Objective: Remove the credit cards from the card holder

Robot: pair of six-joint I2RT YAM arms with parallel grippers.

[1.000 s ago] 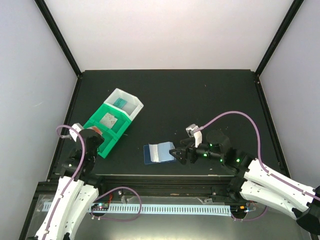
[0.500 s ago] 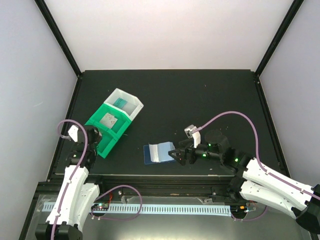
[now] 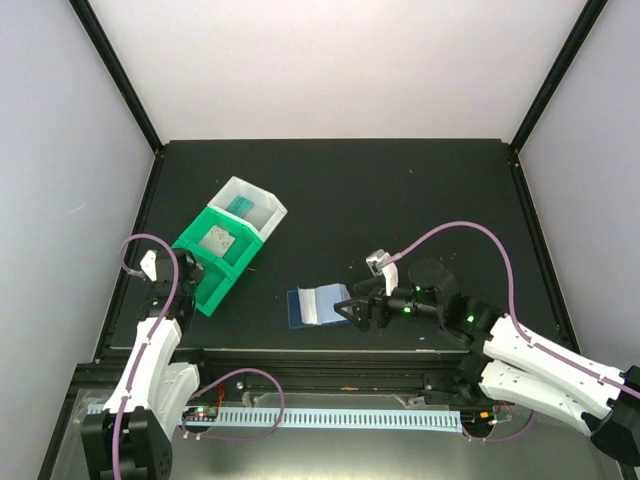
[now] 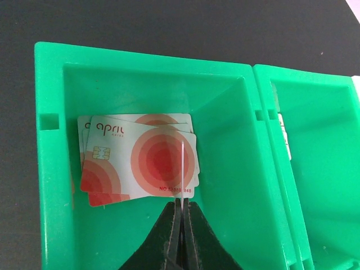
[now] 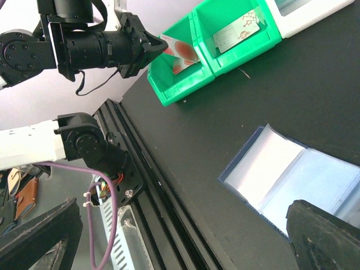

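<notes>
The card holder point(image 3: 315, 305) lies open on the black table, its pale blue pockets up point(image 5: 292, 177). My right gripper point(image 3: 352, 311) stands open just right of it, with nothing between its fingers point(image 5: 39, 236). My left gripper point(image 4: 183, 203) is shut on a thin credit card point(image 4: 184, 169), seen edge-on in the left wrist view. It holds the card over the near compartment of the green bin point(image 4: 50, 169). Red-orange credit cards point(image 4: 135, 157) lie flat in that compartment. In the right wrist view the held card point(image 5: 179, 50) shows red and white at the left gripper's tip.
The green bin point(image 3: 222, 280) has a second compartment holding a pale card point(image 5: 236, 31). A white bin point(image 3: 262, 222) joined behind it holds a teal card point(image 3: 240, 203). Black rails run along the table's near edge point(image 5: 146, 169).
The left arm's wrist has moved down and turned at the near end of the green bin, still holding the card. The right gripper has crept slightly left toward the card holder.
</notes>
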